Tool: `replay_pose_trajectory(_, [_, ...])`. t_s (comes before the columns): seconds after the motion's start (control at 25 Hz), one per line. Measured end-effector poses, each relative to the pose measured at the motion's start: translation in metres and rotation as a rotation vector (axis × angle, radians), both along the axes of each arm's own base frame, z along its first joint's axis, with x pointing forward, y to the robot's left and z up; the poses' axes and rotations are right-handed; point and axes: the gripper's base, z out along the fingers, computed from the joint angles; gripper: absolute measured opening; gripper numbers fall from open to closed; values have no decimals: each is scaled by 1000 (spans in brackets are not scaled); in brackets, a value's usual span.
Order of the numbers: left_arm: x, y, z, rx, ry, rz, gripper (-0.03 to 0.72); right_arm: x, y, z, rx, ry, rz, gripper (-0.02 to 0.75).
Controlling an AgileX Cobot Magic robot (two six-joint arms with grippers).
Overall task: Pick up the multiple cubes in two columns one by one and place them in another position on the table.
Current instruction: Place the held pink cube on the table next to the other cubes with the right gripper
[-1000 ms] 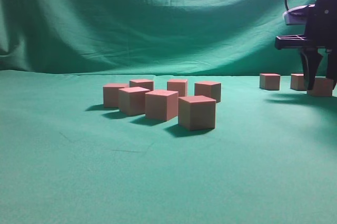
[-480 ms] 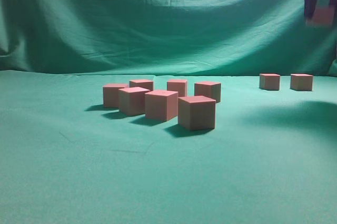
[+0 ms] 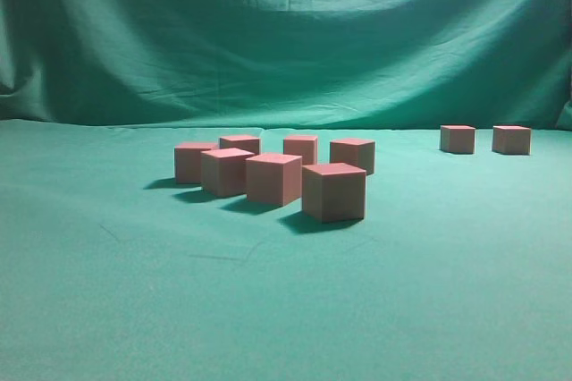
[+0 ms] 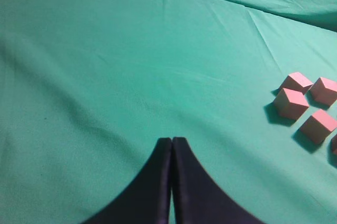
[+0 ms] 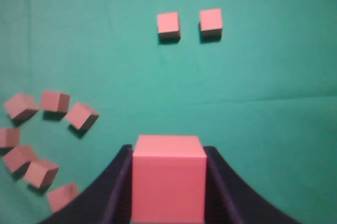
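Your right tool (image 5: pixel 168 182) is pinching one cube (image 5: pixel 168 179) high above the surface (image 3: pixel 268 309). The left tool (image 4: pixel 171 145) is pressed together, empty. Seven cubes (image 3: pixel 273 175) sit clustered, two cubes (image 3: pixel 485 139) off right.

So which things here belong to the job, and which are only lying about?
Belong to the job:
- cube held in the right hand
- seven grouped cubes
- two far cubes
- table
- left hand, shut and empty

Only lying about:
- green backdrop curtain
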Motion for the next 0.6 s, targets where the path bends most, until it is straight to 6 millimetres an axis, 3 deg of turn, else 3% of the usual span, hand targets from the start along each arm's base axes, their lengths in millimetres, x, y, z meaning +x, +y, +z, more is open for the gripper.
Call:
replay_pose_trajectory(0.28, [0, 0, 0, 0, 0, 0, 0, -69, 24, -21, 102, -46, 224, 257])
replay_pose_trajectory(0.6, [0, 0, 0, 0, 0, 0, 0, -114, 102, -66, 104, 27, 612, 257])
